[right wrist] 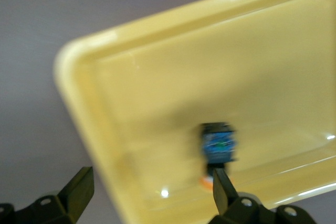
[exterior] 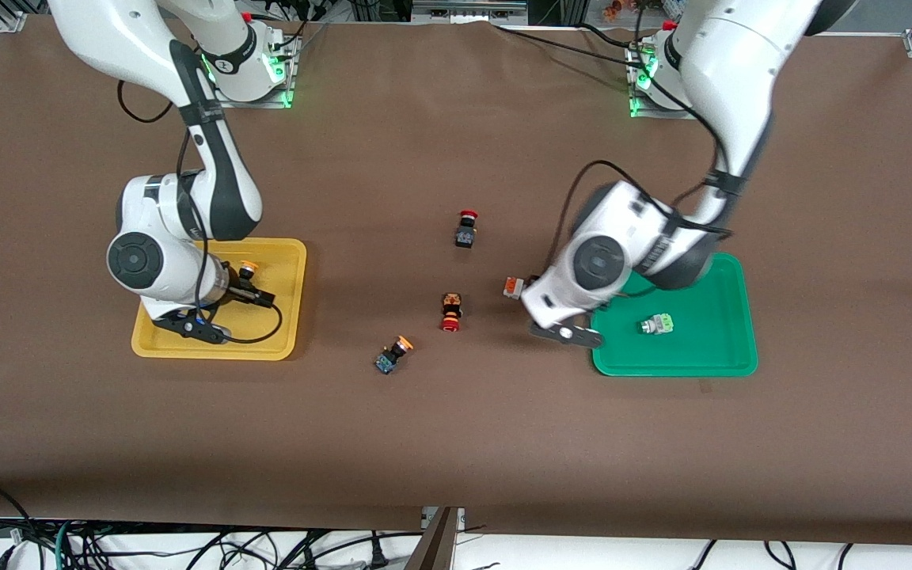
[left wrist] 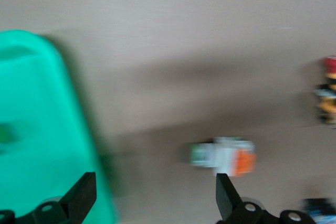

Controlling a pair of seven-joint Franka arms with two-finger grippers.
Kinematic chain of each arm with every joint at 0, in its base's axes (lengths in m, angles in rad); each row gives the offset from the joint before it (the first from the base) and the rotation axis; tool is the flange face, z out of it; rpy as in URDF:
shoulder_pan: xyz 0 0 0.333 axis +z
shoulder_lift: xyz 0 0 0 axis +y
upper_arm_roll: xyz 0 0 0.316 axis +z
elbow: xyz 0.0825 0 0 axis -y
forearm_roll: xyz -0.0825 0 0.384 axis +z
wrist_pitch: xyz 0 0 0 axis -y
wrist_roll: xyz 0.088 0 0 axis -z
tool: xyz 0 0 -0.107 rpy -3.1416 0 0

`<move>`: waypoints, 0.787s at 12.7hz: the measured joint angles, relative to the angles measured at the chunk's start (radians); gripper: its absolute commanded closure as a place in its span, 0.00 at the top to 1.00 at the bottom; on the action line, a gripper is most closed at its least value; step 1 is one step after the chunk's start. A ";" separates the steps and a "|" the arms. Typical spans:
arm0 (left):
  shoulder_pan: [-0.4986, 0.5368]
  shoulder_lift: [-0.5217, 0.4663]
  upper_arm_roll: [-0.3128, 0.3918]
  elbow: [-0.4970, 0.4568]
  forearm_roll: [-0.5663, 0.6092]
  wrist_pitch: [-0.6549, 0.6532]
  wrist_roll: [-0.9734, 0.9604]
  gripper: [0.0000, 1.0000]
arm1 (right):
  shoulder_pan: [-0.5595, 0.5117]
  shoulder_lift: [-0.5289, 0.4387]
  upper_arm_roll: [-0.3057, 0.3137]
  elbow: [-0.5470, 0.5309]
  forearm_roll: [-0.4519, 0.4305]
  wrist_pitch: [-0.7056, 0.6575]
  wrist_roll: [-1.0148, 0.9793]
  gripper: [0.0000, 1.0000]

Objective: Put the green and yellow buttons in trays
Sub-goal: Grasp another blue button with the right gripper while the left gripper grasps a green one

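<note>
Brown table [exterior: 456, 443]: red buttons [exterior: 450, 311] mid; left gripper [left wrist: 152, 200], right gripper [right wrist: 149, 195] both open.

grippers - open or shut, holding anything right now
Left gripper: open, holding nothing, over the table beside the green tray.
Right gripper: open, holding nothing, over the yellow tray.

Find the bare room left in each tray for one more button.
The green tray holds one green button near its middle; its corners are bare. The left tool, open, hangs over its rim. The yellow tray holds one yellow button; the open right tool crowds it.
</note>
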 measured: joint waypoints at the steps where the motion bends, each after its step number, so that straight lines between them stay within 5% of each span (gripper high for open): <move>1: -0.030 0.013 0.002 -0.010 0.000 0.045 -0.039 1.00 | 0.007 0.019 0.030 0.044 0.018 0.000 0.119 1.00; 6: -0.049 0.077 0.013 -0.034 0.004 0.131 -0.052 1.00 | 0.071 0.280 0.088 0.352 0.035 0.140 0.694 1.00; 10: -0.054 0.094 0.014 -0.038 0.019 0.131 -0.052 1.00 | 0.124 0.418 0.089 0.407 0.036 0.439 0.900 1.00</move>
